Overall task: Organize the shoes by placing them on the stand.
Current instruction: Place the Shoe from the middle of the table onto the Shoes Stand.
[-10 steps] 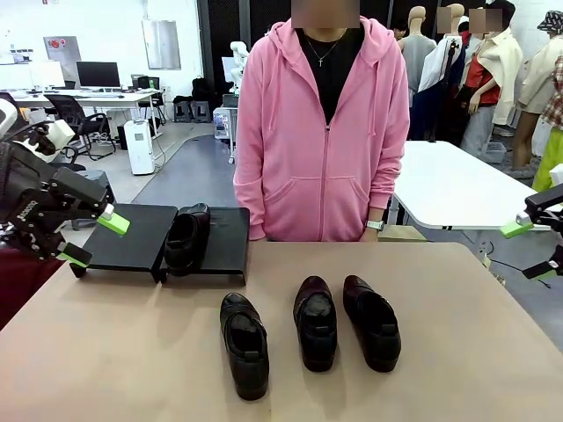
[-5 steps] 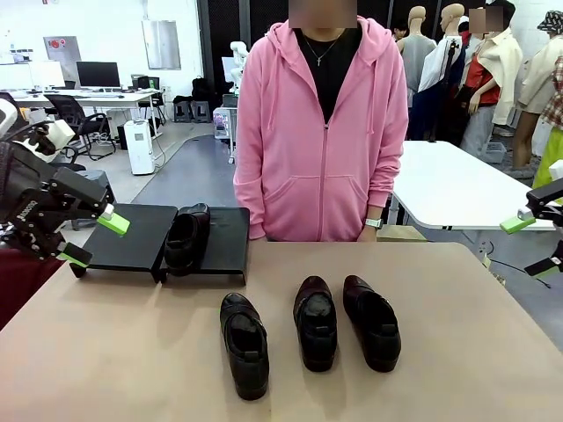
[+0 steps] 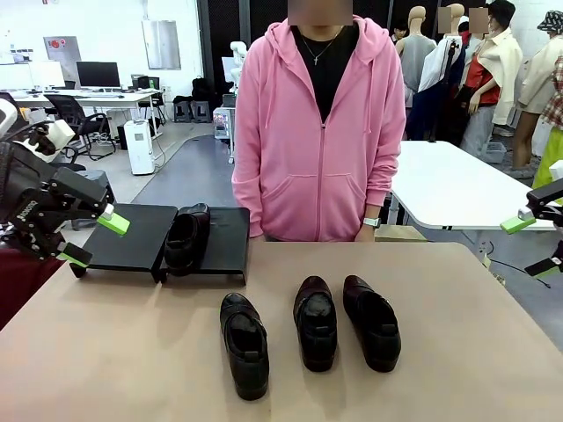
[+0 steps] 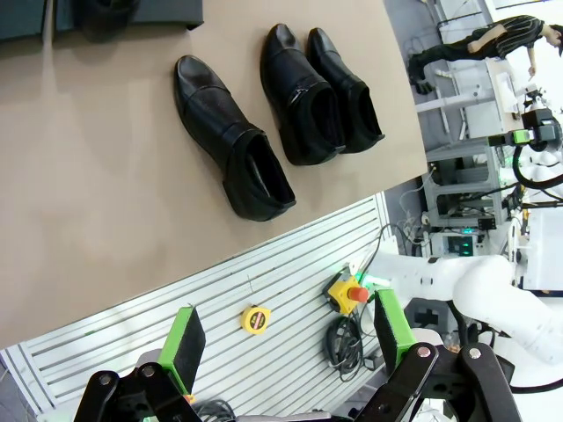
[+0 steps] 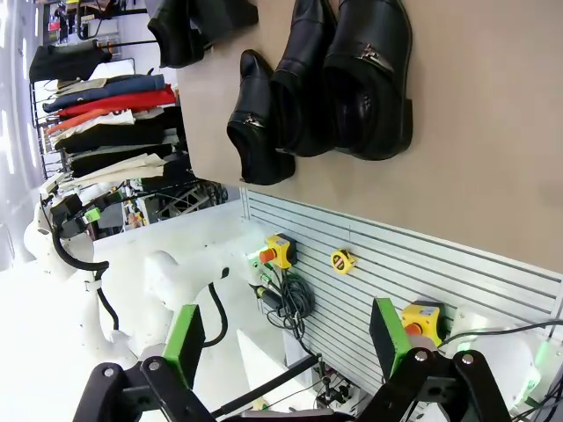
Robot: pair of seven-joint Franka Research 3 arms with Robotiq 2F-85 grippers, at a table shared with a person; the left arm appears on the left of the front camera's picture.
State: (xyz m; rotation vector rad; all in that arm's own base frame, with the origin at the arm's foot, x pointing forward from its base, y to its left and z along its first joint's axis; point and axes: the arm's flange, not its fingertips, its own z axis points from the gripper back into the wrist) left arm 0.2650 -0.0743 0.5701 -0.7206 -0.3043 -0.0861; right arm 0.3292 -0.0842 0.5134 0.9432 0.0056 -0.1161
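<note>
Three glossy black shoes lie on the brown table: one at the left (image 3: 244, 344), one in the middle (image 3: 316, 321) and one on the right (image 3: 371, 321). Another shoe (image 3: 186, 236) rests on the black stand (image 3: 132, 237) at the far left. The left wrist view looks down on the three shoes, left (image 4: 231, 139), middle (image 4: 297, 97) and right (image 4: 346, 90). The right wrist view shows them too, the nearest (image 5: 369, 70) largest. My left gripper (image 3: 92, 239) hangs open beside the stand's left end. My right gripper (image 3: 530, 246) is open off the table's right edge. Neither holds anything.
A person in a pink hoodie (image 3: 321, 132) stands at the table's far edge, hands partly out of sight. A white table (image 3: 457, 185) stands behind on the right. Open tabletop (image 3: 123, 352) lies left of the shoes and to their right.
My right gripper has risen slightly at the right edge. The left gripper and the shoes have not moved.
</note>
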